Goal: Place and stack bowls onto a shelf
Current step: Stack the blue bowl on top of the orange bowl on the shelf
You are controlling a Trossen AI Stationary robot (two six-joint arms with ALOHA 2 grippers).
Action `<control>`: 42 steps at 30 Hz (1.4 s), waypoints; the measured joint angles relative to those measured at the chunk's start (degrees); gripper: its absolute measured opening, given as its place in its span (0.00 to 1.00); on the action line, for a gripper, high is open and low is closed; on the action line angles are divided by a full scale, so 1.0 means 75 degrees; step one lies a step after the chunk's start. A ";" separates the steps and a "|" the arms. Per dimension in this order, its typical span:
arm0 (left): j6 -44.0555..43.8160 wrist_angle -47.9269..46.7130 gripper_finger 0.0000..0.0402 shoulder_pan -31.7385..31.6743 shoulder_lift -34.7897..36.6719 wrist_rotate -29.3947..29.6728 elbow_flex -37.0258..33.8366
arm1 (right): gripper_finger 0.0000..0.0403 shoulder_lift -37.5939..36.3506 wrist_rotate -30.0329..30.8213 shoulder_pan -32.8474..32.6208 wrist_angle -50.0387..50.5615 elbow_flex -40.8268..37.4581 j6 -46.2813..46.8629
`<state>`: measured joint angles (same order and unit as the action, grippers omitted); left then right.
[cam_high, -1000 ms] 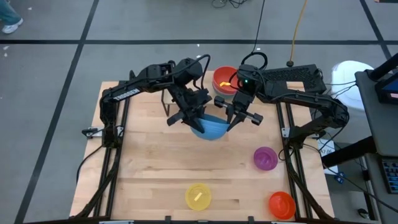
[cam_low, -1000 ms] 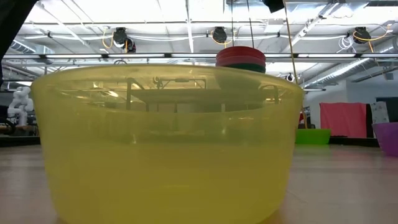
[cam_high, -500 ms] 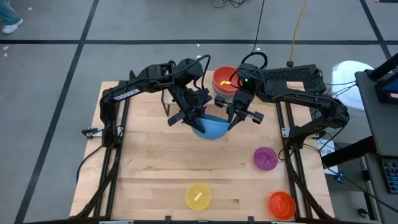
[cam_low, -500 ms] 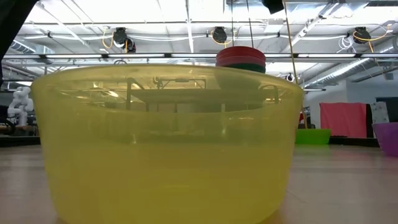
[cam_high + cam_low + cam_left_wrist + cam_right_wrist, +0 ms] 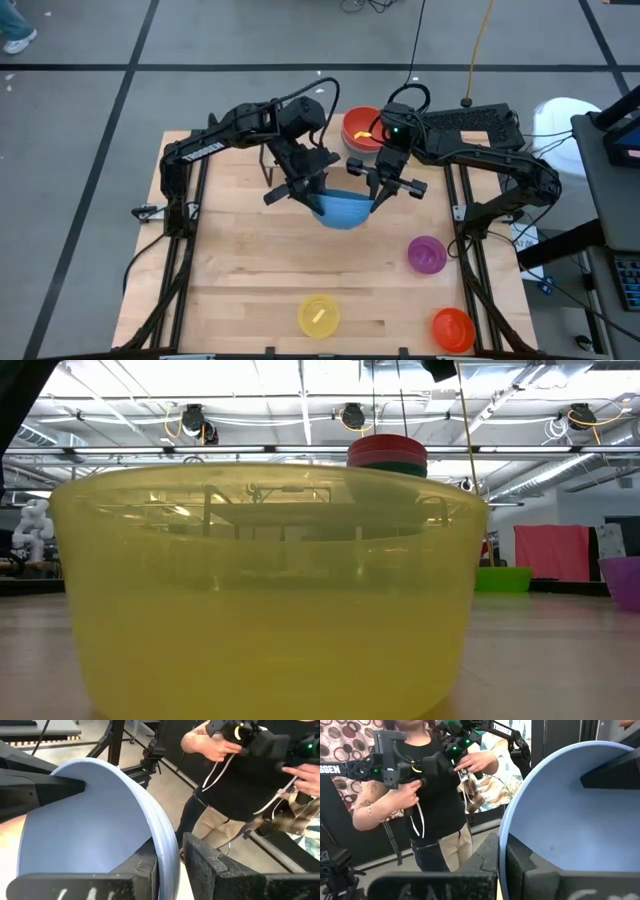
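Two dark arms meet over the far middle of the light-wood table (image 5: pixel 240 280), both at one blue bowl (image 5: pixel 341 208) held tipped on its side above the tabletop. The left gripper (image 5: pixel 306 192) comes in from the left and has its fingers part open across the bowl's rim, one inside and one outside, as the left wrist view shows with the rim (image 5: pixel 167 855) running between the two dark fingers (image 5: pixel 210 870). The right gripper (image 5: pixel 381 190) comes in from the right and is clamped on the opposite edge; in the right wrist view the pale blue inside of the bowl (image 5: pixel 570 815) fills the frame beside that arm's finger (image 5: pixel 485 857).

Behind the two grippers, at the table's far edge, a stack of bowls (image 5: pixel 360 127) with a red one on top sits on the shelf; from the low view the stack (image 5: pixel 387 454) shows above the rim of the yellow bowl (image 5: pixel 268 590), which stands right in front of that camera and near the table's front edge (image 5: pixel 319 315). The purple bowl (image 5: pixel 427 254) rests on the right side of the table, and the orange bowl (image 5: pixel 452 328) sits at the front right corner.

On the near side of the table a person (image 5: pixel 427 795) in a black top stands holding handles with both hands.
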<state>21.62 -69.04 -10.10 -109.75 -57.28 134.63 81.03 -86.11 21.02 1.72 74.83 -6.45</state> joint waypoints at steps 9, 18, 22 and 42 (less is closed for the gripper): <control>0.0428 -0.0175 0.20 -0.0125 0.0080 -0.0004 0.0000 | 0.00 0.0000 -0.0324 0.0003 0.0019 0.0000 0.0189; 0.0159 0.0115 0.20 -0.0621 0.0440 0.1028 0.0015 | 0.00 0.0000 -0.0589 -0.0088 0.0059 0.0000 0.0180; 0.0124 0.0304 0.20 -0.0786 0.0498 0.1084 -0.0002 | 0.00 0.0000 -0.0561 -0.0013 0.0051 0.0000 0.0180; -0.0304 -0.0220 0.20 -0.1111 0.1082 0.1886 0.0000 | 0.00 -0.0232 0.1703 0.2736 -0.0017 0.0000 -0.0031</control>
<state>19.34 -70.69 -18.43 -101.64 -43.13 134.63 79.29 -73.34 41.54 1.59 74.83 -6.69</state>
